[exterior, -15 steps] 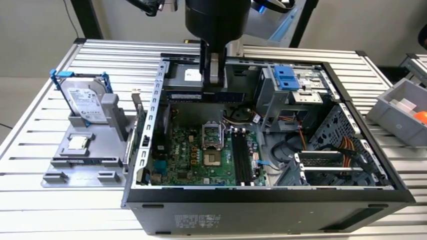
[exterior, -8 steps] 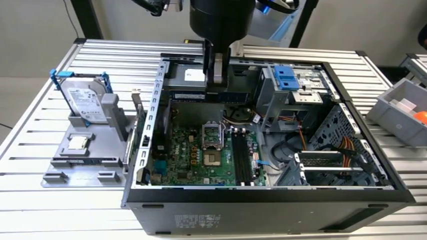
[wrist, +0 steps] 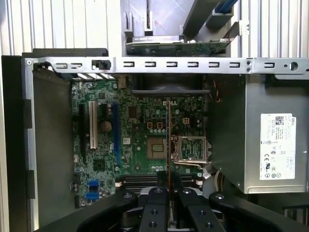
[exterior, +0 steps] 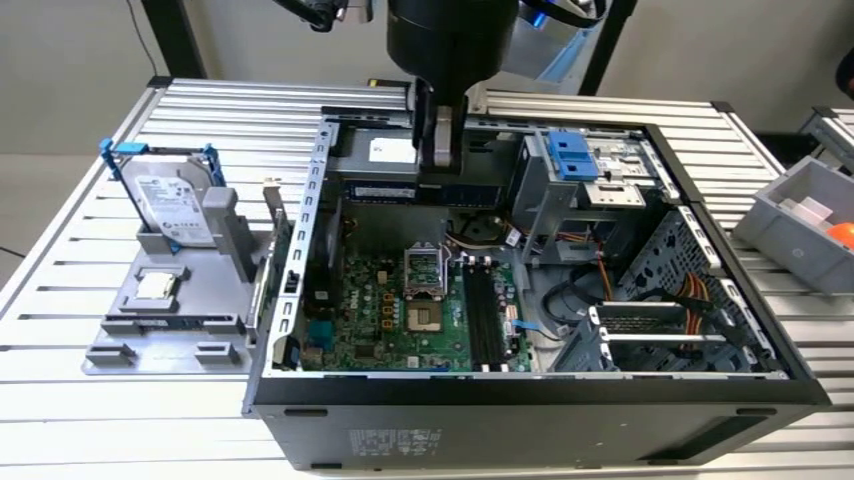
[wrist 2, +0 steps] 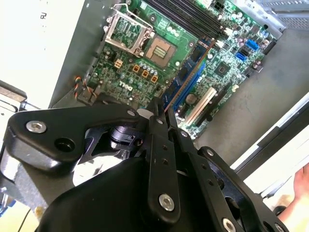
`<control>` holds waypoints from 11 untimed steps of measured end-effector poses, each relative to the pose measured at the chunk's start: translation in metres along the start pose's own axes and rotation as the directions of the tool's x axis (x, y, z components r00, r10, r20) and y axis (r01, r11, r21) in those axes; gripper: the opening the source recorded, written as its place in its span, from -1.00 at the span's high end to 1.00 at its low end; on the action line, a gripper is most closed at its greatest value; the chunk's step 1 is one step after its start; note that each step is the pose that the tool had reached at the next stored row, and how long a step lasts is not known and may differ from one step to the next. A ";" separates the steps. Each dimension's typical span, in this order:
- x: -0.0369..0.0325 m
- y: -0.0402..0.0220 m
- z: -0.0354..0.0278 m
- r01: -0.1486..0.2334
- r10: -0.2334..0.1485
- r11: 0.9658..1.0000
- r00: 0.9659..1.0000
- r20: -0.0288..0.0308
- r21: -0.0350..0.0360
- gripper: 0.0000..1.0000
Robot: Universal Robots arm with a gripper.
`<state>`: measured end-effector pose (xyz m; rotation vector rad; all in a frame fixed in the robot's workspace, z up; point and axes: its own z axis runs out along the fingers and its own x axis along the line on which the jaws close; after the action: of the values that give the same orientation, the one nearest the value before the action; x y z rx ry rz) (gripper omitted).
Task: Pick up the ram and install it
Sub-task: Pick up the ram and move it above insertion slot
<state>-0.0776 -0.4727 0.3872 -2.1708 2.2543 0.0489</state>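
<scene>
Gripping the ram (exterior: 394,189) by its upper edge, the end effector (exterior: 441,168) is clamped on it, motherboard (exterior: 387,300) below.

Bright even light; case (exterior: 534,415) interior shadowed; glare at edges.

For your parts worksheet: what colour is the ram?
Blue-green, with dark chips; the ram shows best in the exterior view.

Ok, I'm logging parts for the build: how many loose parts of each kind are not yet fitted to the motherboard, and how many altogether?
ram: 1
hard drive: 1
processor chip: 1
expansion card: 1
Total: 4
</scene>
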 end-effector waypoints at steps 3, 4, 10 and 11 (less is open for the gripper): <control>-0.0002 -0.0046 -0.0001 0.000 0.000 1.000 1.000 0.000 0.000 1.00; -0.0002 -0.0064 -0.0001 0.000 0.000 1.000 1.000 0.000 0.000 1.00; -0.0007 -0.0179 -0.0003 0.000 0.000 1.000 1.000 0.000 0.000 1.00; -0.0007 -0.0197 -0.0003 0.000 0.000 1.000 1.000 0.000 0.000 1.00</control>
<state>-0.0579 -0.4727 0.3873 -2.1708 2.2547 0.0492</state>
